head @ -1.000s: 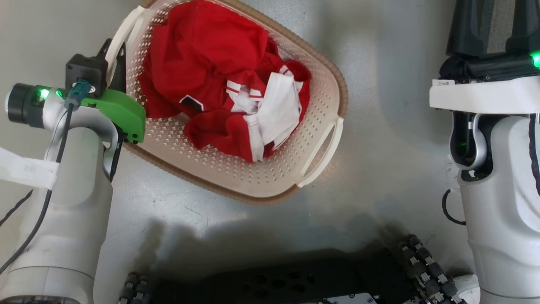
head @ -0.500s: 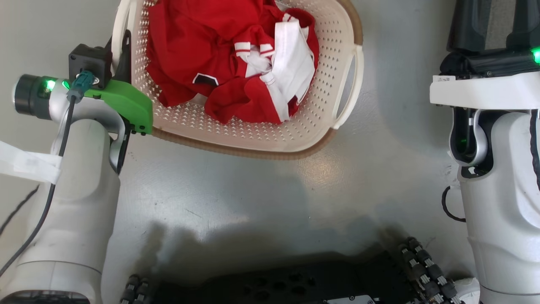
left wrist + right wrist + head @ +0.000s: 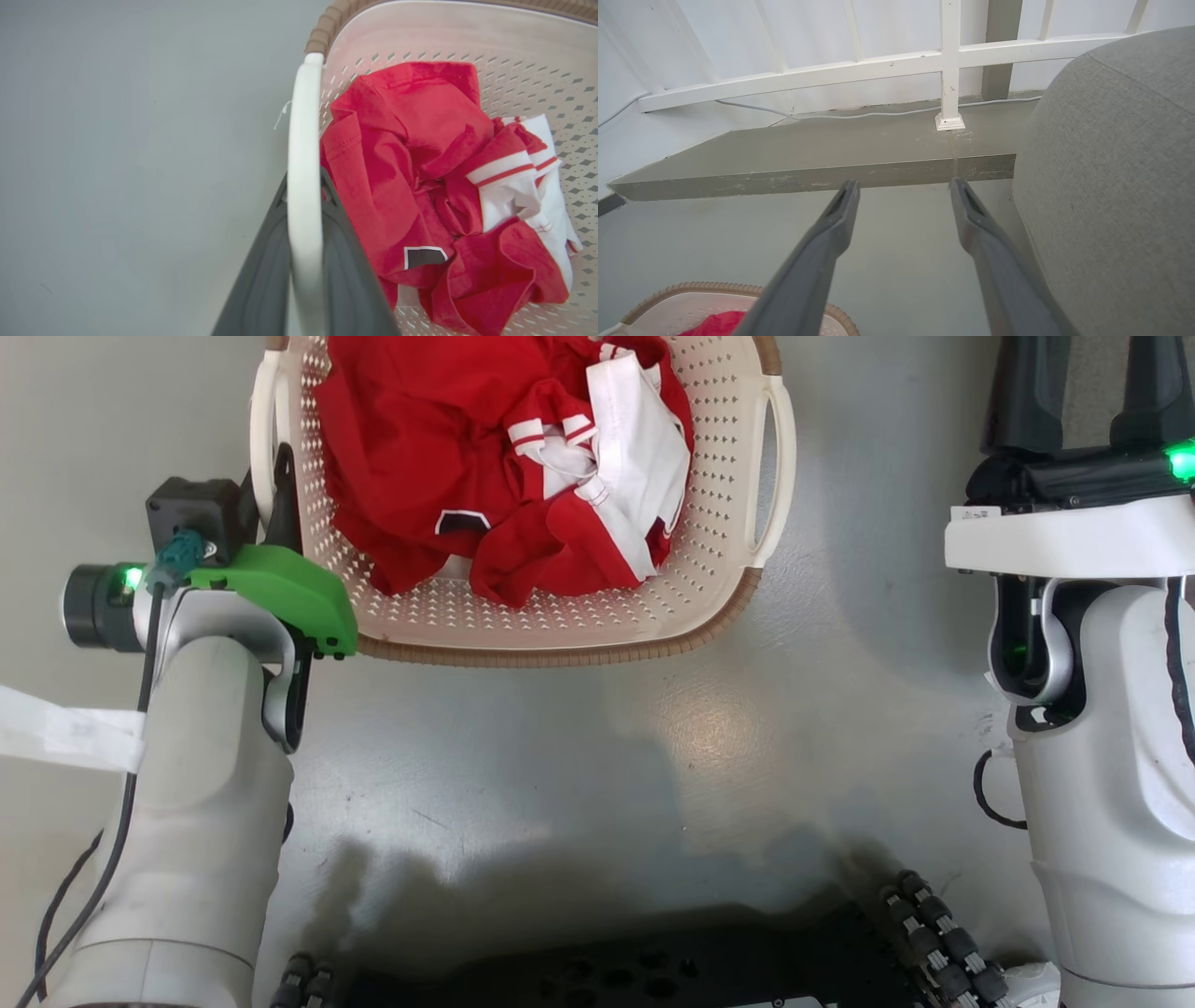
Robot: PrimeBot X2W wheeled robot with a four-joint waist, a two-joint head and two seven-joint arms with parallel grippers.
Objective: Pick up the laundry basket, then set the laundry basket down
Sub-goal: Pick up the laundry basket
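Premises read as a living space, possibly a staged one; which cannot be told. Landmark: a raised grey step (image 3: 822,154). Below the step lies a smooth grey painted floor (image 3: 896,261). On the step stands a white post-and-rail frame (image 3: 950,60) against a pale wall (image 3: 738,37), with a thin white cable (image 3: 878,113) along the back edge. Beside the step's right end sits a grey fabric-covered seat (image 3: 1111,186). Before the step, a basket (image 3: 560,653) holds crumpled red and white clothes (image 3: 467,448).
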